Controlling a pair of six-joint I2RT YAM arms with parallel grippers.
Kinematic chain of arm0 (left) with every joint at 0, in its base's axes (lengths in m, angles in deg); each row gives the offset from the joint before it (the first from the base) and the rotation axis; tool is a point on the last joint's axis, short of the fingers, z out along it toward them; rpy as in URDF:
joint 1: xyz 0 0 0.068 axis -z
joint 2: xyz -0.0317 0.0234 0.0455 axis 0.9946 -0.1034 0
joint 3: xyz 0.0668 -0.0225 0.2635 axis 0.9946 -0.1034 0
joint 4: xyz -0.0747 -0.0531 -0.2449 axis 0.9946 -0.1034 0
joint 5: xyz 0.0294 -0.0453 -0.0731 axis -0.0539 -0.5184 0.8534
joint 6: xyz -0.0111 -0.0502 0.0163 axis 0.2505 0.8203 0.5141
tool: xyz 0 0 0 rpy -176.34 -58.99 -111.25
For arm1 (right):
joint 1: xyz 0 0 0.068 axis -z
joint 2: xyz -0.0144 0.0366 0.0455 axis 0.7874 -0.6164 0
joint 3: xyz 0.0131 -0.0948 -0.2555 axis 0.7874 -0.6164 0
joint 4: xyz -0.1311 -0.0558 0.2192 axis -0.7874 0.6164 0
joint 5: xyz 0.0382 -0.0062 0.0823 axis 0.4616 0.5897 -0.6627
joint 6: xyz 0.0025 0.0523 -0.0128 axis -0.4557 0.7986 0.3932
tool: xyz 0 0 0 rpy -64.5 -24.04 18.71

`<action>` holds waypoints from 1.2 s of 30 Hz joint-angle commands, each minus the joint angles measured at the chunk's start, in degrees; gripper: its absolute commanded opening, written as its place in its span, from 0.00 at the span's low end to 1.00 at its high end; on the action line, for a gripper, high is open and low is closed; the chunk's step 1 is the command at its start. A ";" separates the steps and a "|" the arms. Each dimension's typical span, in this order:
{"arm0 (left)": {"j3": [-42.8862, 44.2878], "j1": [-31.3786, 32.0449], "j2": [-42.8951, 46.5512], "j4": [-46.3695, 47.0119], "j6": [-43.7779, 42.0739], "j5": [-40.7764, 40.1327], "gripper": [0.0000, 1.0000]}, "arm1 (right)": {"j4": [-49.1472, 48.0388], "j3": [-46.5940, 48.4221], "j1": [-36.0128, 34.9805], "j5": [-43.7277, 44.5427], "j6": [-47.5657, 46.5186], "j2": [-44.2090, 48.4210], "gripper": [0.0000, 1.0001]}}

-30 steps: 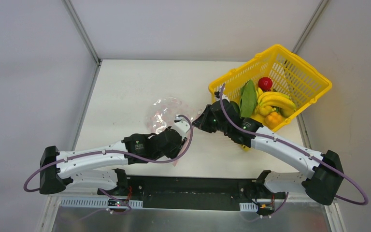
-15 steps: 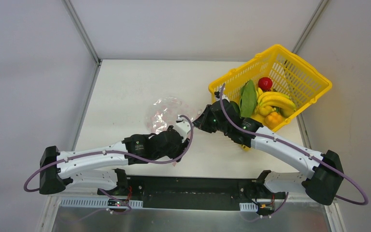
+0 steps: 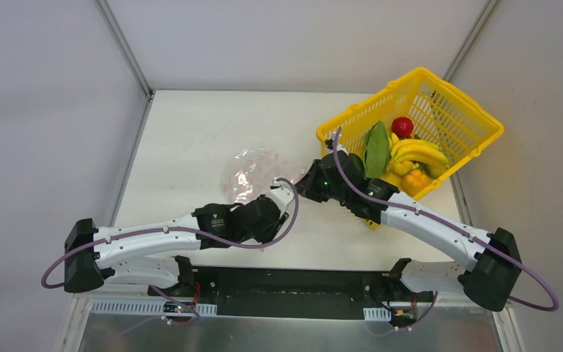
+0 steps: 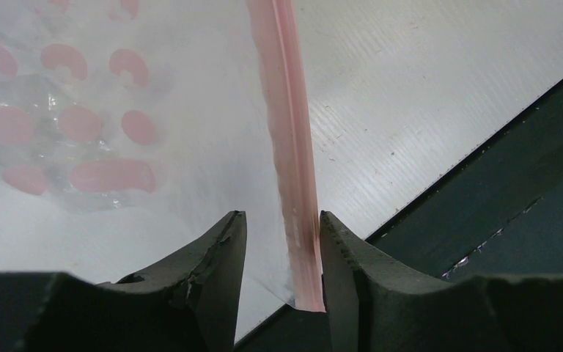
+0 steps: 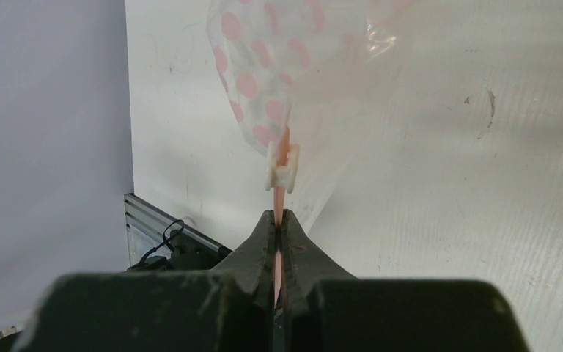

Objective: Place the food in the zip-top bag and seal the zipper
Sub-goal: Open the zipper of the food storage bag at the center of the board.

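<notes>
The clear zip-top bag [image 3: 253,172] with red marks lies on the white table, held up at its near edge. My right gripper [image 5: 278,220] is shut on the pink zipper [image 5: 281,198], just below its white slider [image 5: 282,169]. My left gripper [image 4: 282,227] stands open around the same zipper [image 4: 293,147]; the strip rests against the right finger [image 4: 344,257], and the left finger stays apart from it. The food sits in the yellow basket: banana bunch [image 3: 418,152], red tomato [image 3: 402,126], a green piece [image 3: 376,150], orange pepper [image 3: 415,180]. No food shows in the bag [image 4: 81,125].
The tilted yellow mesh basket [image 3: 476,110] stands at the back right, close behind my right arm. A dark rail [image 4: 484,183] marks the table's near edge just beyond the left fingers. Grey walls close in the table on three sides.
My left arm has barely moved at the zipper, its jaws staying about as far open. The right gripper has stayed shut on the strip.
</notes>
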 commanded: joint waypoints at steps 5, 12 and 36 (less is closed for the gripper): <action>1.19 0.45 0.61 1.61 -1.20 1.88 0.42 | 0.81 2.08 -0.30 0.12 -1.06 0.31 0.00; 1.08 0.48 0.65 0.79 -1.15 1.37 0.39 | 0.86 2.23 -0.31 -0.16 -1.23 -0.11 0.00; 1.19 0.44 0.15 -0.37 -0.96 -1.01 0.22 | 1.29 2.45 -0.29 -1.17 -1.29 -0.05 0.00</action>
